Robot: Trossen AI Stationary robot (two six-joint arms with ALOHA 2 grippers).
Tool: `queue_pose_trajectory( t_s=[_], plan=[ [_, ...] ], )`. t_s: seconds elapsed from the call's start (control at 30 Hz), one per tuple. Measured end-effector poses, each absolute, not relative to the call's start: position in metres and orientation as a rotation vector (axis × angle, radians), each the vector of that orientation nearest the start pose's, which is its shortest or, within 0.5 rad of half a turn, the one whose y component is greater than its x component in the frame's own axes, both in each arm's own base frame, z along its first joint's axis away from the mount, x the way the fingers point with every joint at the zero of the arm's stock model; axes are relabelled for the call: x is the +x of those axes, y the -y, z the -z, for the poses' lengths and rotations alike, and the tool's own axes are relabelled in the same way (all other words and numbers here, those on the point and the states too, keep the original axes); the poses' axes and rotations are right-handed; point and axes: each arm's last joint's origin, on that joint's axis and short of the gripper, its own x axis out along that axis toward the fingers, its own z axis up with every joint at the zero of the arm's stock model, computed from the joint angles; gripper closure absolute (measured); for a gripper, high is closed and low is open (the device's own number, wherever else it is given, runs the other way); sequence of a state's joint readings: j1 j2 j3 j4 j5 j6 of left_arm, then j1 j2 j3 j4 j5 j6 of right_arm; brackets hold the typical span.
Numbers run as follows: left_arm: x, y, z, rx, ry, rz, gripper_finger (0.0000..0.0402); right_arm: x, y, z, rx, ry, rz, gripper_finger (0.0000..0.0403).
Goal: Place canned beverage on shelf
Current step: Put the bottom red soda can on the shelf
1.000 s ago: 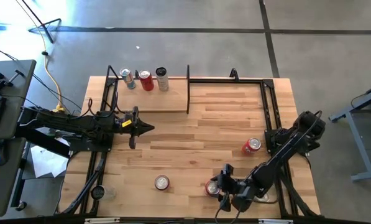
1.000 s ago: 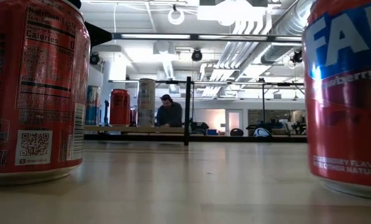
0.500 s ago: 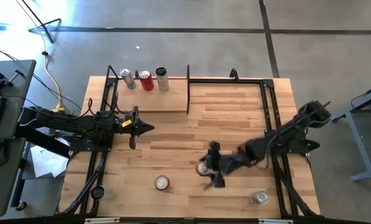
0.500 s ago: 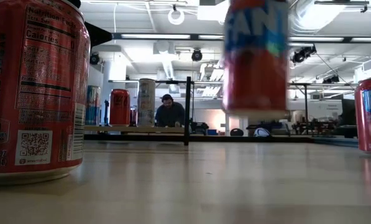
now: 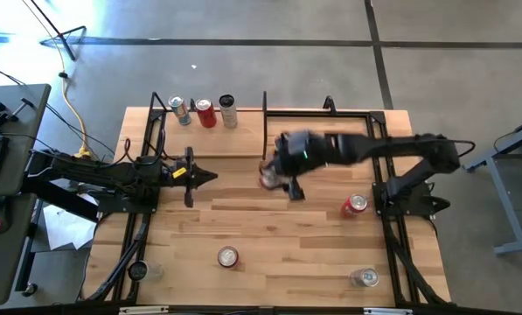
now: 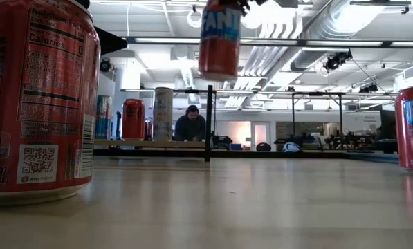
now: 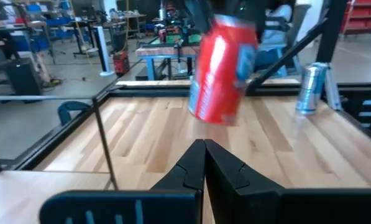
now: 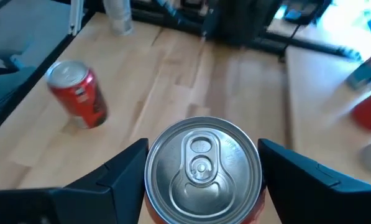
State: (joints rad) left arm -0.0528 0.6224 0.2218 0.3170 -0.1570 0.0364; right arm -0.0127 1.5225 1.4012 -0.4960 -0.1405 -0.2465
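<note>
The right gripper fingers clasp a red aluminium soda can in the air just beside the pale-wood shelf. Left gripper fingers are clenched empty over the tabletop.

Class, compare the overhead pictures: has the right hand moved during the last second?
Yes. The right hand, gripping a red can, has swung from the table's near edge up toward the shelf, now beside its front corner.

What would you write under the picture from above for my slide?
Right gripper carries a red can toward the shelf holding three cans; left gripper waits shut.
</note>
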Motion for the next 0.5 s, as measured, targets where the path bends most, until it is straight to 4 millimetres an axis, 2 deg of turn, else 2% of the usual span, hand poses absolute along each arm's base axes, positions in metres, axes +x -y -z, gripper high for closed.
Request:
queue_pose_trajectory(
  t_s=[0.1, 0.23, 0.37, 0.5],
  plan=[
    [0.152, 0.003, -0.210, 0.060, -0.076, -0.118, 0.0402, 0.348, 0.033, -0.365, -0.230, -0.590, -0.211, 0.0144],
    [0.156, 0.003, -0.209, 0.074, -0.068, -0.126, 0.0401, 0.367, 0.081, -0.380, -0.256, -0.605, -0.239, 0.0147],
    [0.159, 0.002, -0.206, 0.077, -0.090, -0.157, 0.0401, 0.384, 0.129, -0.387, -0.277, -0.622, -0.266, 0.0151],
    [0.162, 0.002, -0.203, 0.071, -0.107, -0.190, 0.0402, 0.401, 0.174, -0.383, -0.280, -0.636, -0.287, 0.0159]
  ],
)
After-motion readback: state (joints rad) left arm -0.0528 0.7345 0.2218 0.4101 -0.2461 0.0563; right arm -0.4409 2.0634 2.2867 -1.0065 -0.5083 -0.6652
